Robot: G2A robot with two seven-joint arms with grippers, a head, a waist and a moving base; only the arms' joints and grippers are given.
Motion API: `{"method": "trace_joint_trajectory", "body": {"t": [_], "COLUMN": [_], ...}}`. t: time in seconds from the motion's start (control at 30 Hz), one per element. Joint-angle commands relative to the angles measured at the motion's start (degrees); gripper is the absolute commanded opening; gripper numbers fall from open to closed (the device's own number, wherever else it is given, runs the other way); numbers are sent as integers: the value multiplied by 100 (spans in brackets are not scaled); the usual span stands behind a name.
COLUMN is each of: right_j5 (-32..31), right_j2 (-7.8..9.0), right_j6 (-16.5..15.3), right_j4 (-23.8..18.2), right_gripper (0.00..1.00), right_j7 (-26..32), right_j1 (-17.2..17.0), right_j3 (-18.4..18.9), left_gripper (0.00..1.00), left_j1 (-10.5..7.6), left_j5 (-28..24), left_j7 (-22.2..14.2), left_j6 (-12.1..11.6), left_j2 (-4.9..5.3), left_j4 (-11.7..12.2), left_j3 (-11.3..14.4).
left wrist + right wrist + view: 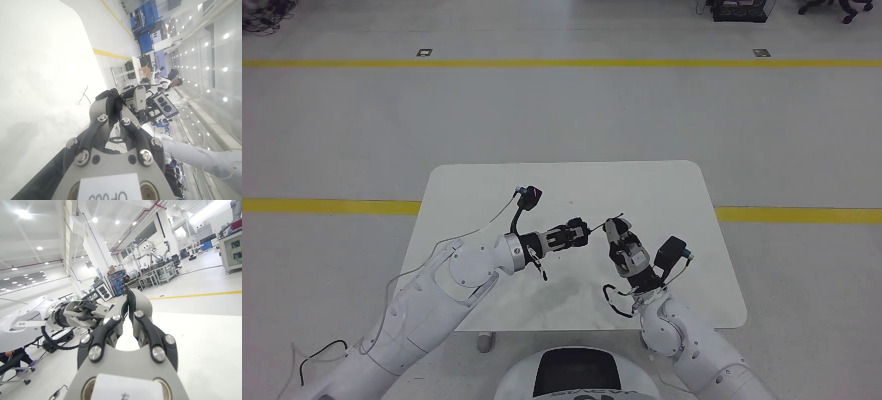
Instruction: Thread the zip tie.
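White rounded tabletop (pixel 662 190) sits below the left claw (pixel 113 98) and right claw (pixel 129 294), both pinched shut, tips close by the thin black zip tie (pixel 84 95); best to line its tail up slowly.

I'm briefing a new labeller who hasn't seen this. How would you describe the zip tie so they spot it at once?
Find the white table; above its middle the left hand and right hand nearly meet tip to tip. The zip tie is the thin dark strand across the small gap between them, far finer and shorter than the black cables looping at the wrists.
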Motion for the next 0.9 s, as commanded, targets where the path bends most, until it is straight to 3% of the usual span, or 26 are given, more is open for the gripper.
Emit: {"method": "trace_joint_trajectory", "body": {"t": [0.0, 0.87], "right_j5": [-6, -36], "right_j2": [-4, -74], "right_j6": [0, 0], "right_j4": [-4, 37], "right_gripper": [0, 0], "right_j7": [6, 74], "right_j1": [-6, 15], "right_j3": [8, -38], "left_gripper": [0, 0], "left_j1": [0, 0], "left_j5": [0, 0], "left_j7": [0, 0], "left_j6": [0, 0], "left_j2": [0, 0], "left_j4": [0, 0], "left_j3": [0, 0]}}
